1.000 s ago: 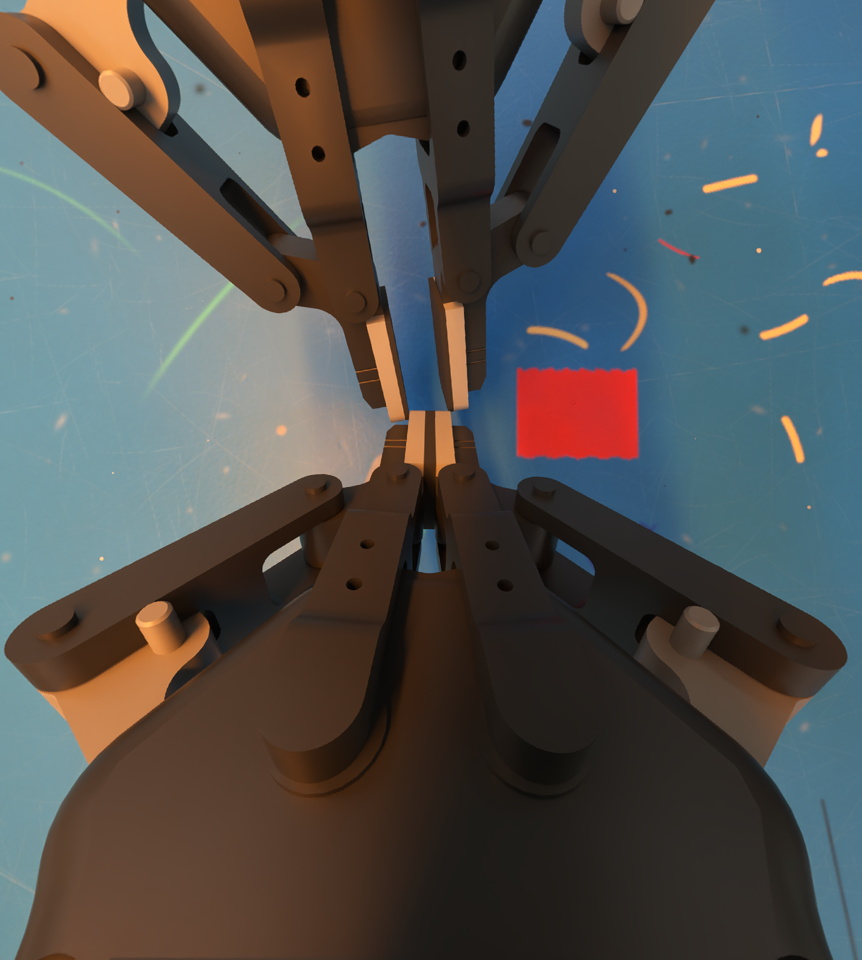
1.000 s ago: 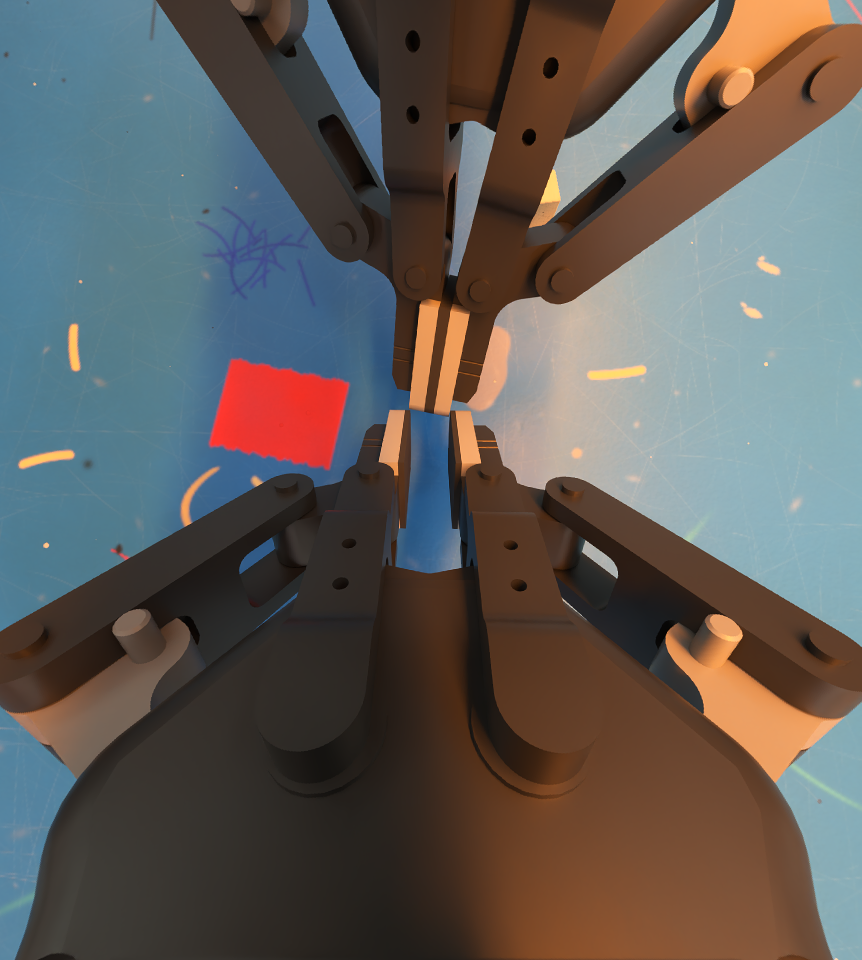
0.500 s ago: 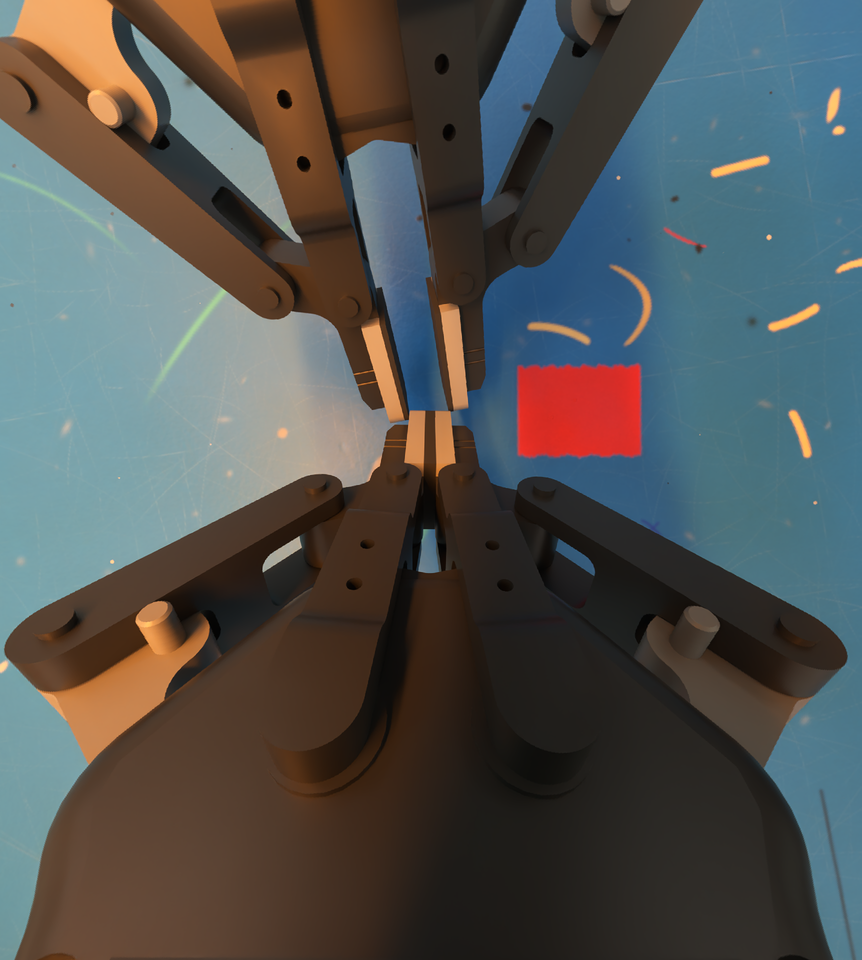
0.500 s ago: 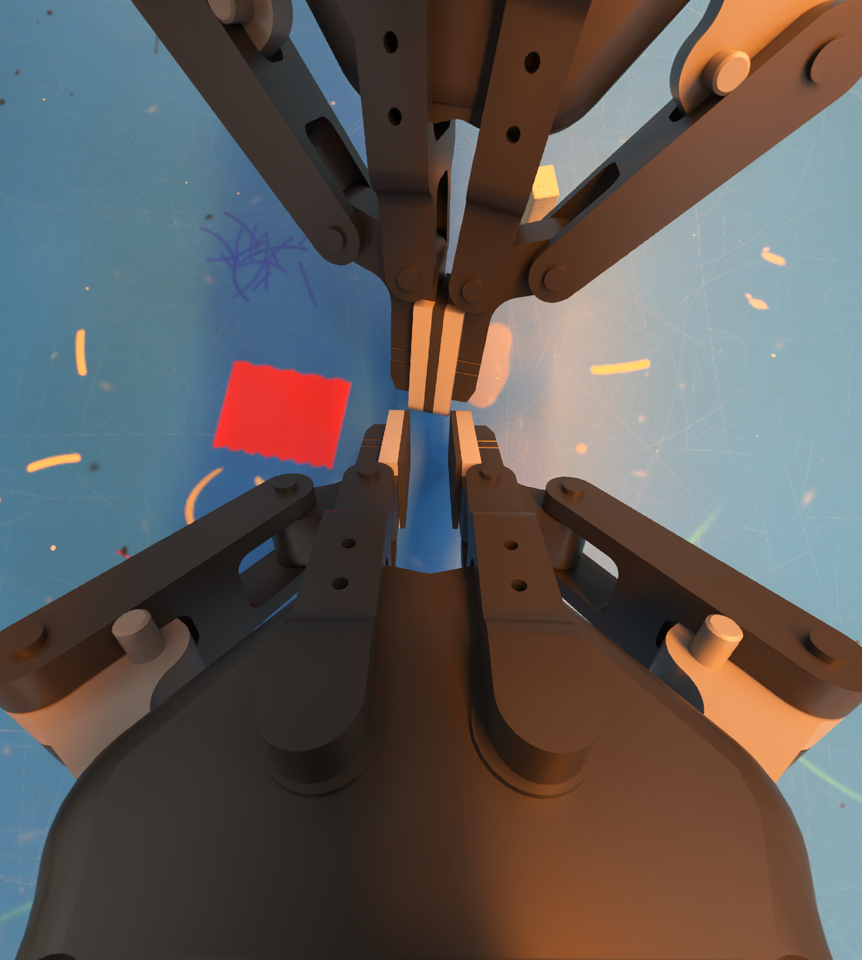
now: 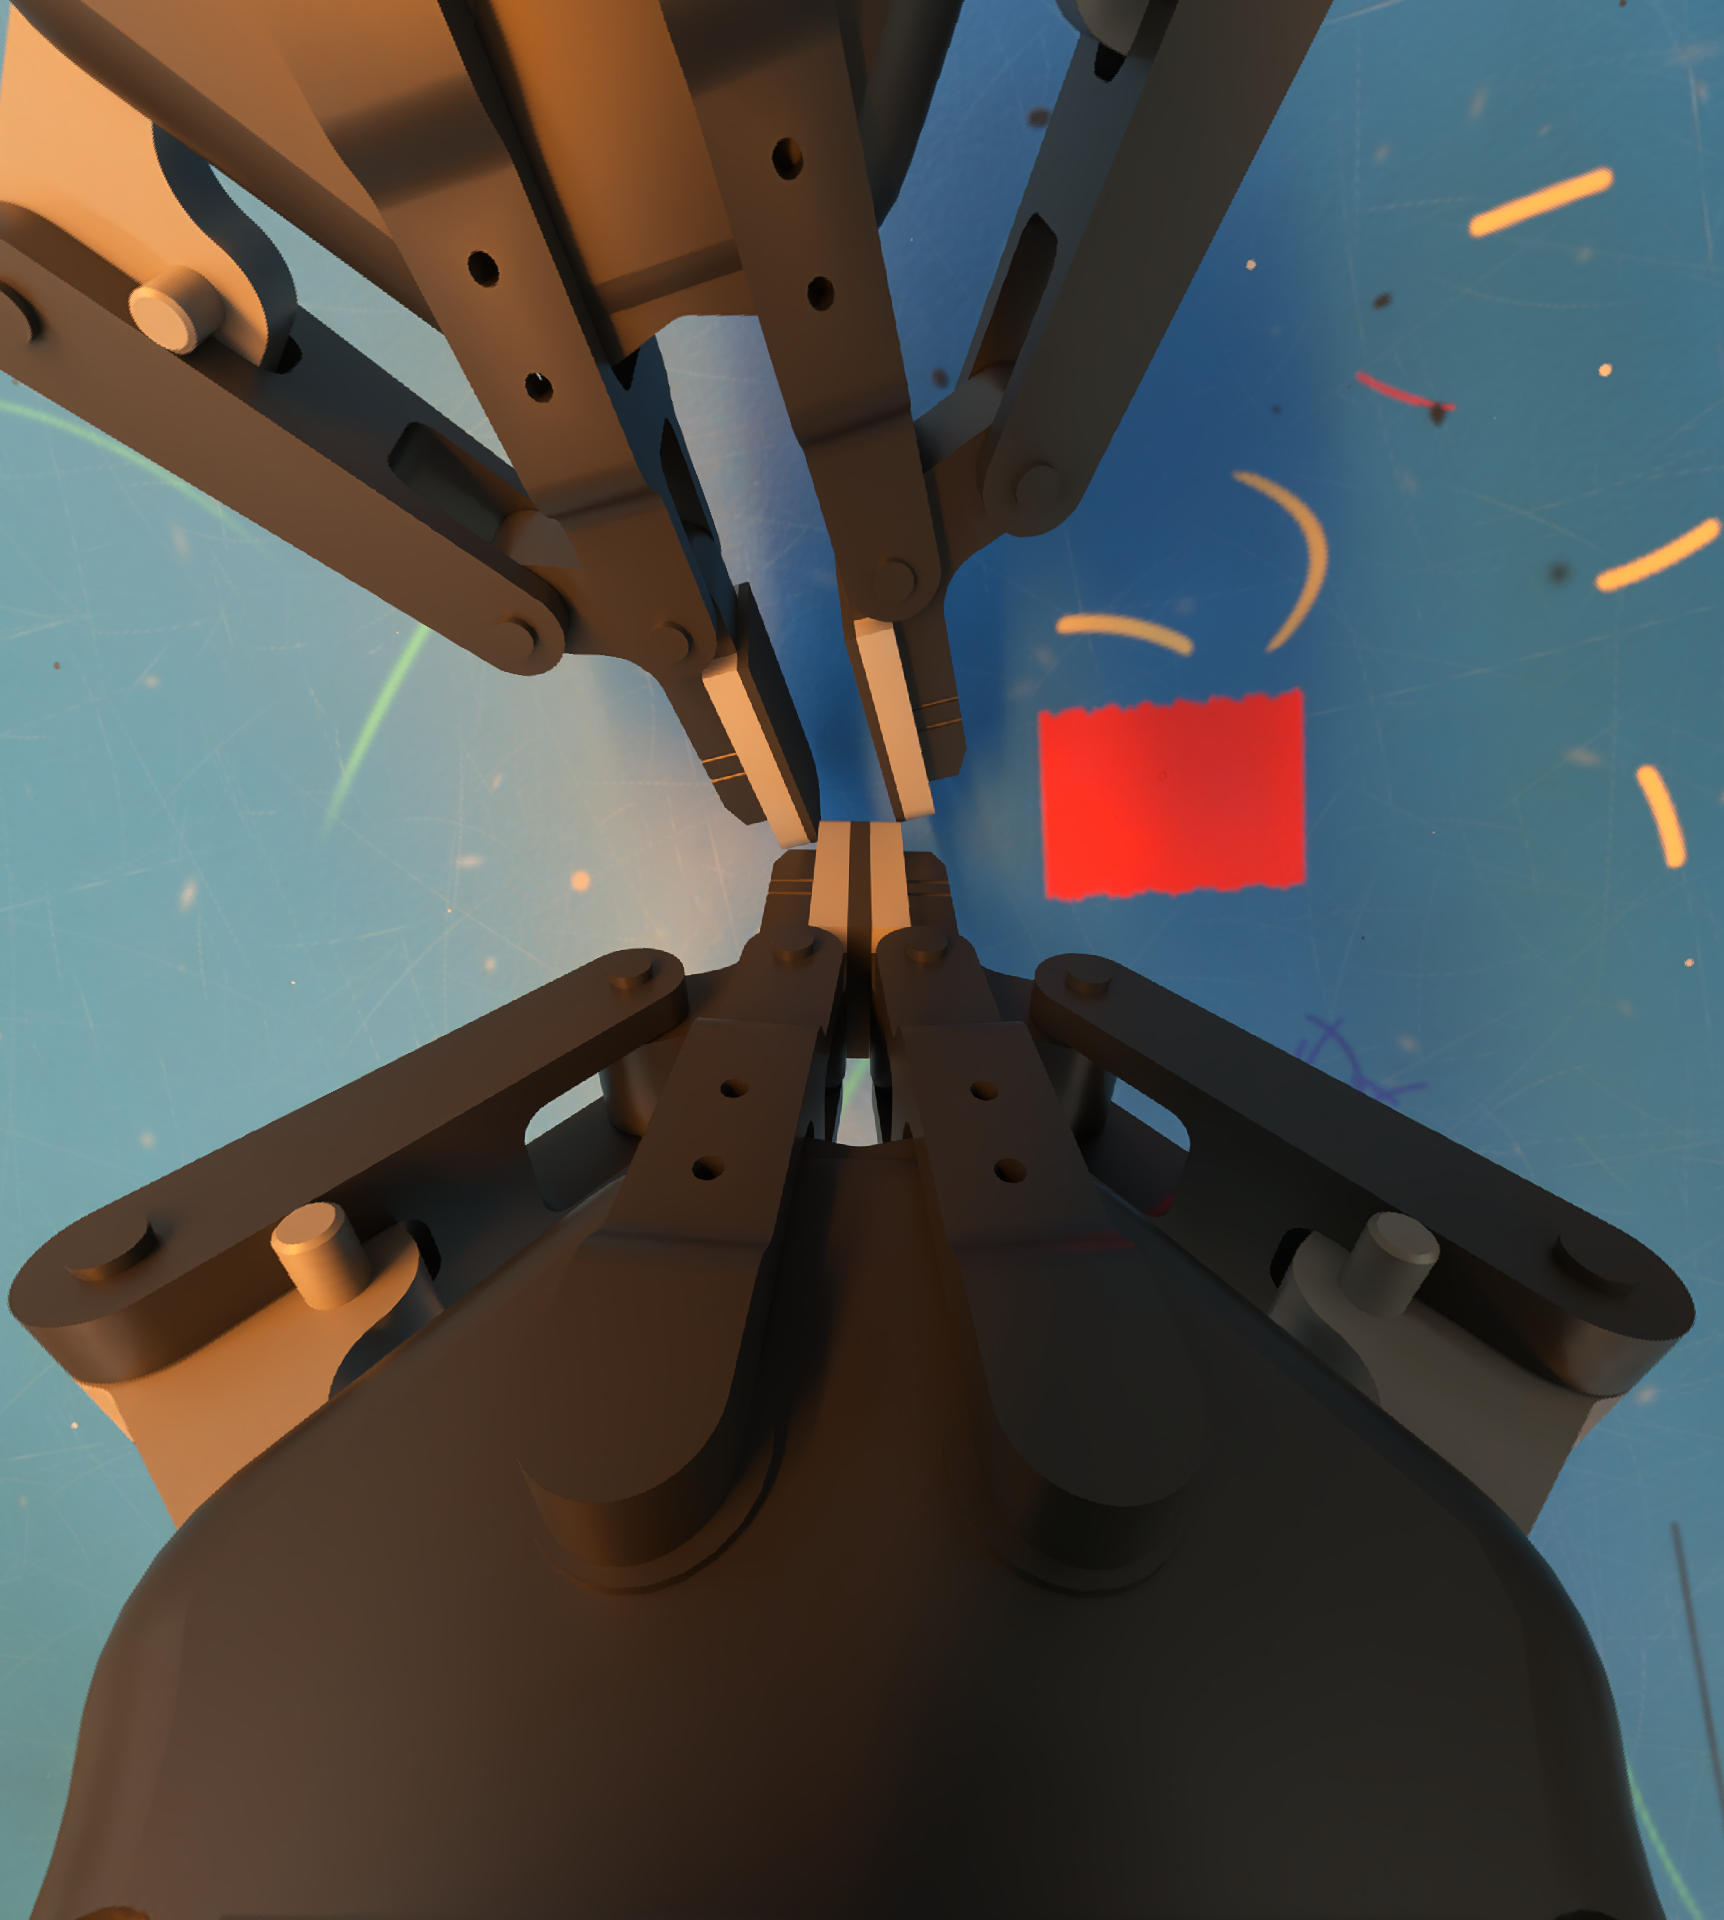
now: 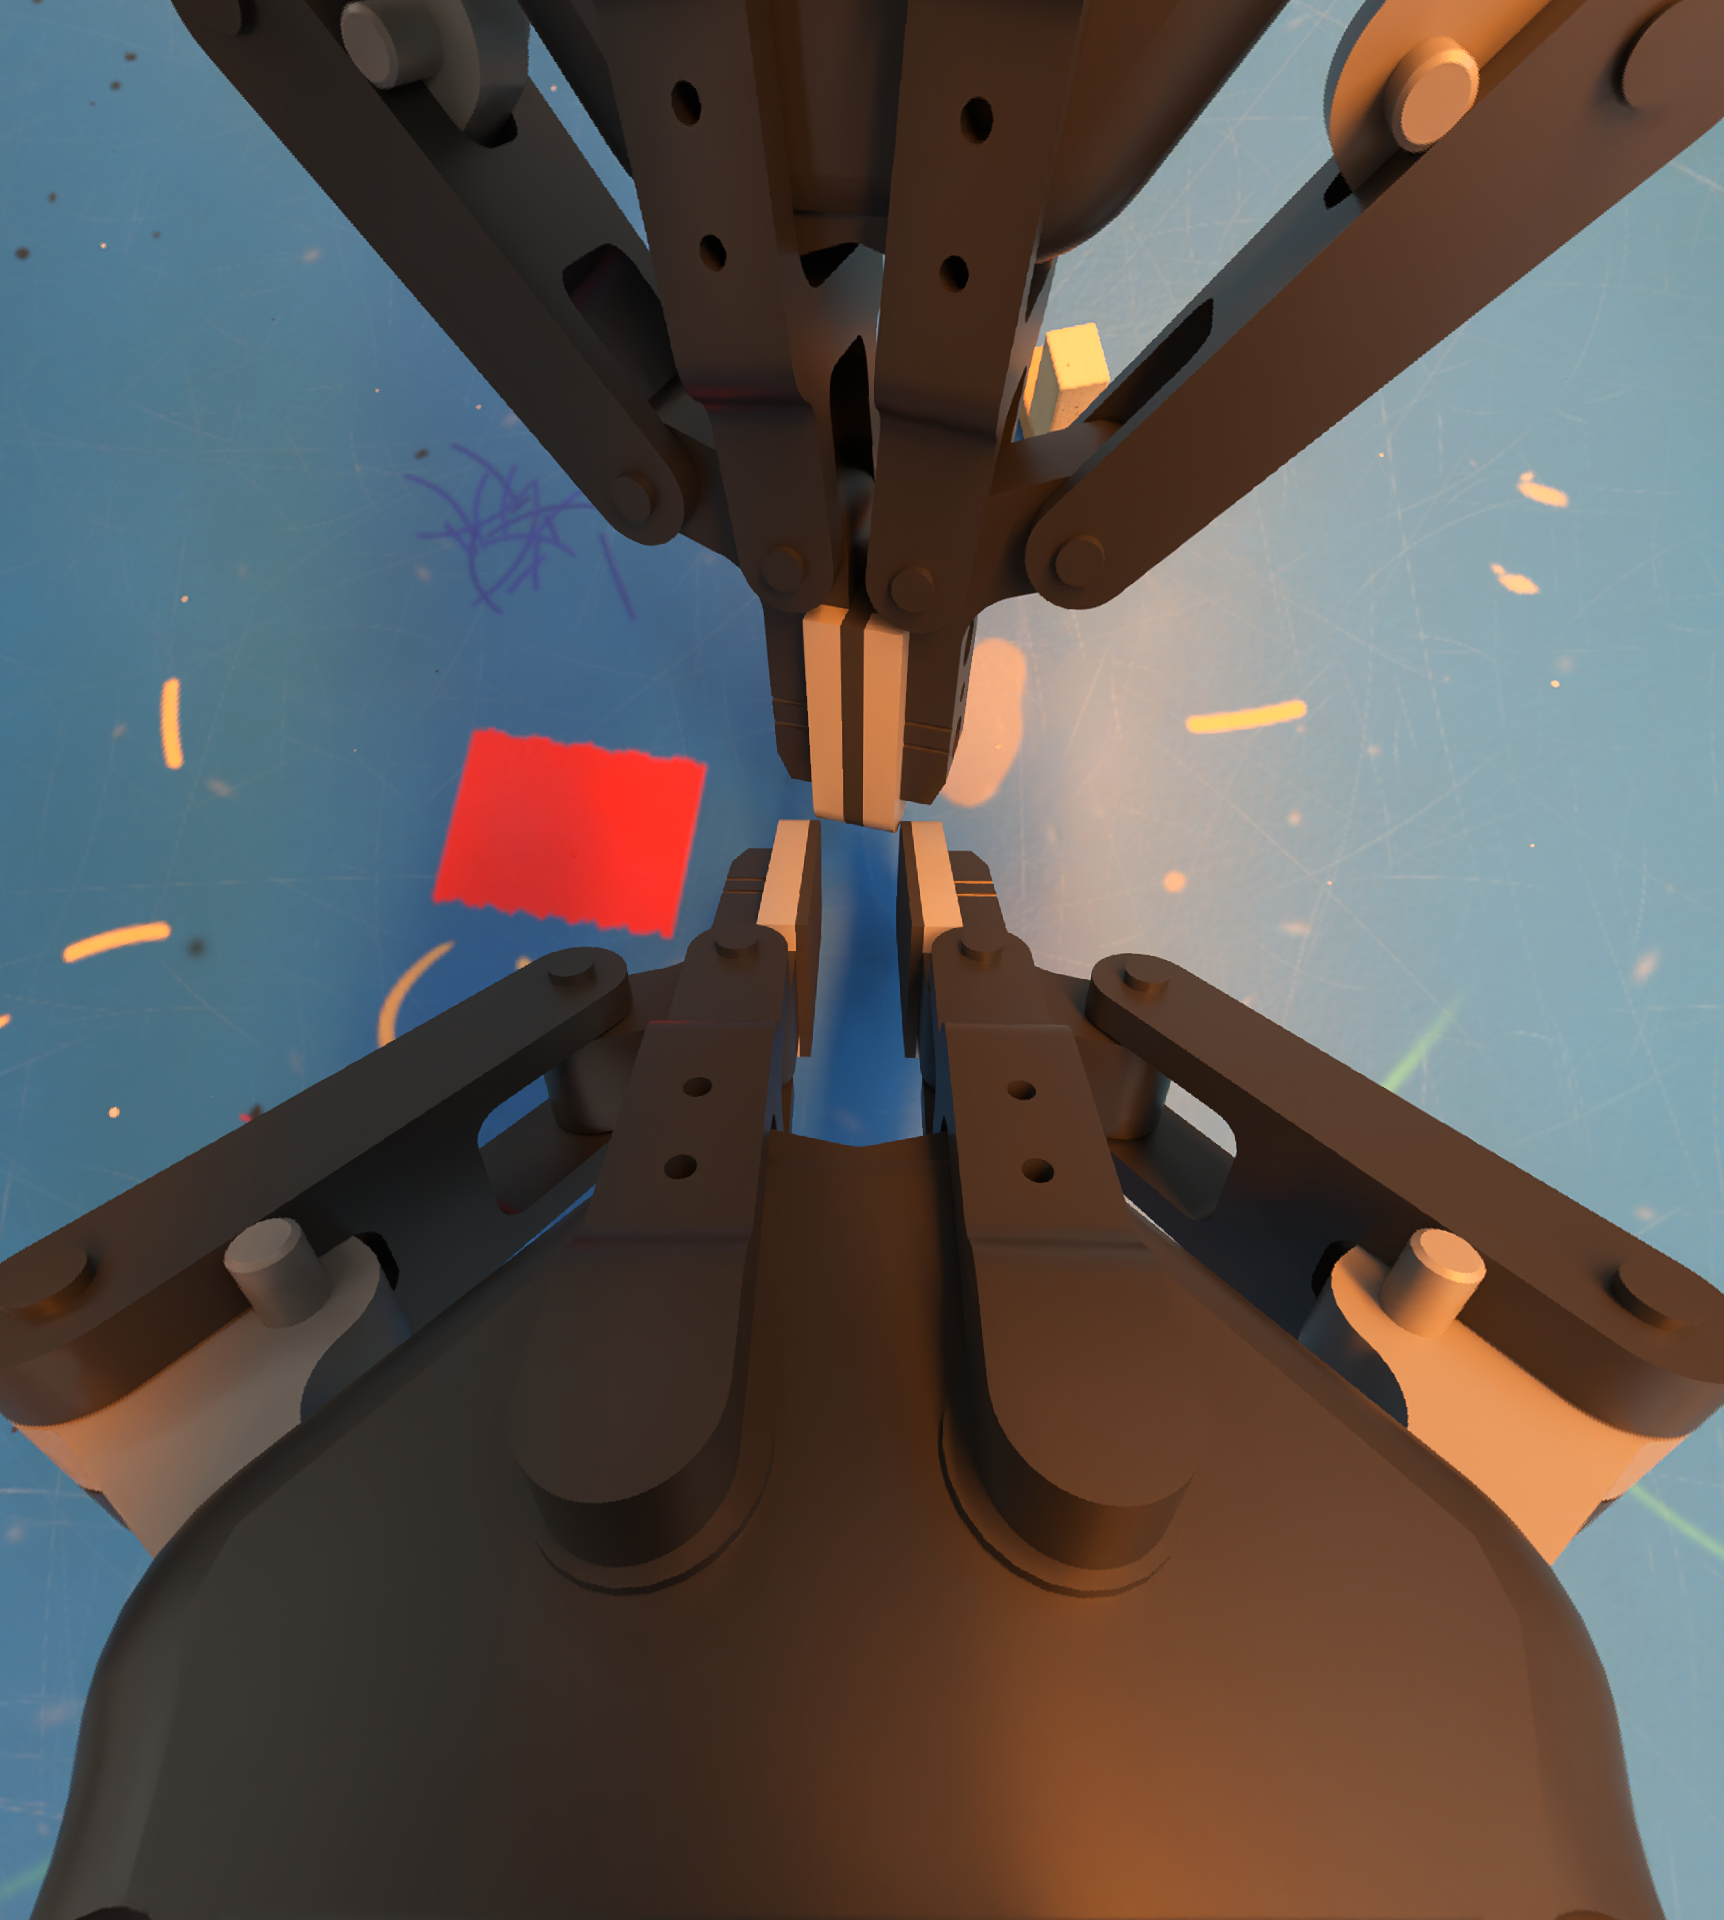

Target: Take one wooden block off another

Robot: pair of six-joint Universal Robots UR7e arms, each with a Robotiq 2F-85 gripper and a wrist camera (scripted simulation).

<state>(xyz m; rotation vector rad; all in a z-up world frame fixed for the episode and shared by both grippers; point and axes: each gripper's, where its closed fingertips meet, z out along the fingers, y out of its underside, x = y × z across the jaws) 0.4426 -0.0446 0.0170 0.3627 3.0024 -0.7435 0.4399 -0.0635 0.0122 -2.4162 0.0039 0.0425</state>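
My left gripper [image 5: 858, 878] is shut with its pads touching and nothing between them. My right gripper [image 6: 858, 868] is open by a narrow gap and empty. The two grippers point at each other, tip to tip, just above the blue table [image 5: 162, 831]. In the left wrist view the right gripper [image 5: 853, 810] comes in from the top; in the right wrist view the left gripper [image 6: 856, 800] does. A pale wooden block [image 6: 1071, 374] shows partly behind the left gripper's linkage; I cannot tell whether it sits on another block.
A flat red rectangle [image 5: 1172, 795] is marked on the table beside the fingertips; it also shows in the right wrist view [image 6: 572, 831]. Orange streaks, a blue scribble [image 6: 505, 535] and green lines mark the table surface.
The opposite gripper has grown slightly larger in each view and swung left in the frame. The block shows a little more. Both grippers' jaws are unchanged.
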